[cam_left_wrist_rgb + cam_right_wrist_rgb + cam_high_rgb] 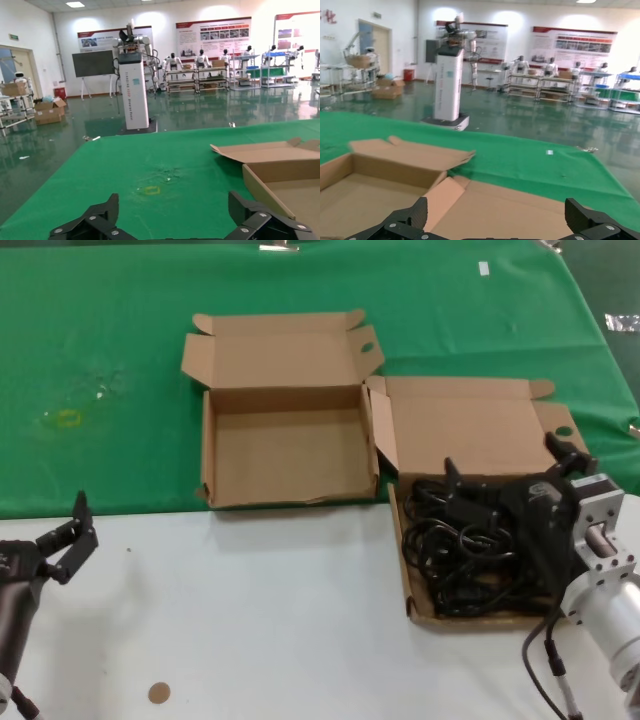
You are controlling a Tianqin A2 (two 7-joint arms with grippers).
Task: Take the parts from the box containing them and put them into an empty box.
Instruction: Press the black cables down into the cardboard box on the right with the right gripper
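From the head view, the tall-walled empty box [288, 445] sits open on the green cloth [100, 360], and nothing is inside it. Just beside it, on the robot's right, lies the shallow box [455, 430] with its lid flap leaning back. All the black power cords [462, 555] lie in that shallow box in one tangled pile. So I think the job has hardly begun: no cord has been moved over, and every one is left to carry. The right end effector [510, 480] hovers over the cords with its two fingers spread apart, and it holds nothing that I can see. The left end effector [72, 540] waits over the white counter [260, 620], well away from the empty box on the robot's left, with its fingers open and nothing in them. A small brown round spot [159, 693] lies on the counter near that arm.

In the left wrist view, the left end effector's two black fingers [95, 222] stand wide apart. A corner of the empty box [280, 175] shows past them on the green cloth.

In the right wrist view, the right end effector's fingers [402, 222] are wide apart too, with cardboard of both boxes beyond them. A white stand [447, 85] in the hall has writing down its side, but it is too small to read, and so are the wall posters [570, 45].
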